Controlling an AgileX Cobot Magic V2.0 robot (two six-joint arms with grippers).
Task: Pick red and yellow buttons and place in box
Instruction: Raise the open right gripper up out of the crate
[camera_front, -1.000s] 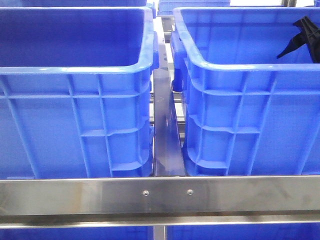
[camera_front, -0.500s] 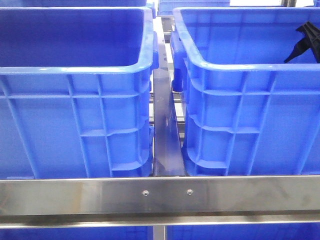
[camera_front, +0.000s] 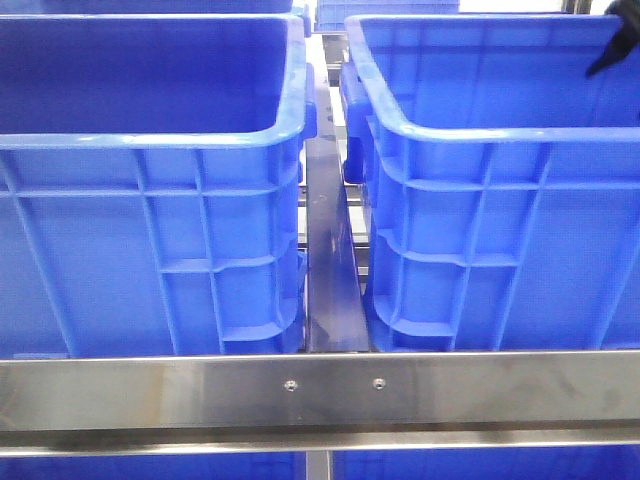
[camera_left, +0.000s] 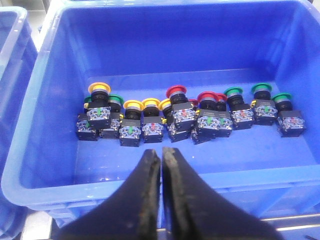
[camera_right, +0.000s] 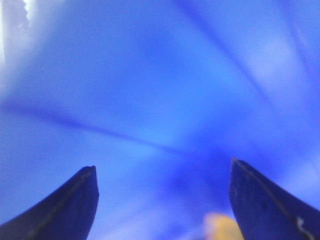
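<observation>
In the left wrist view a blue crate (camera_left: 55, 105) holds a row of push buttons on black blocks. Yellow-capped buttons (camera_left: 132, 105) lie at one end of the row, and red-capped buttons (camera_left: 176, 91) in the middle. My left gripper (camera_left: 161, 151) is shut and empty, above the crate's near rim and apart from the buttons. My right gripper (camera_right: 163, 165) is open, very close to a blurred blue surface. A blurred yellow-orange piece (camera_right: 222, 227) shows beside one finger, not gripped. In the front view only a black tip of the right gripper (camera_front: 613, 48) shows over the right crate (camera_front: 480, 220).
Green-capped buttons (camera_left: 261, 88) lie at the other end of the row, and two sit among the yellow ones. The left crate (camera_front: 150, 230) stands beside the right one with a narrow gap between. A steel rail (camera_front: 320, 390) runs across the front.
In the front view the right gripper has risen and moved right over the right crate, and only its tip is left in frame. The crates have not moved.
</observation>
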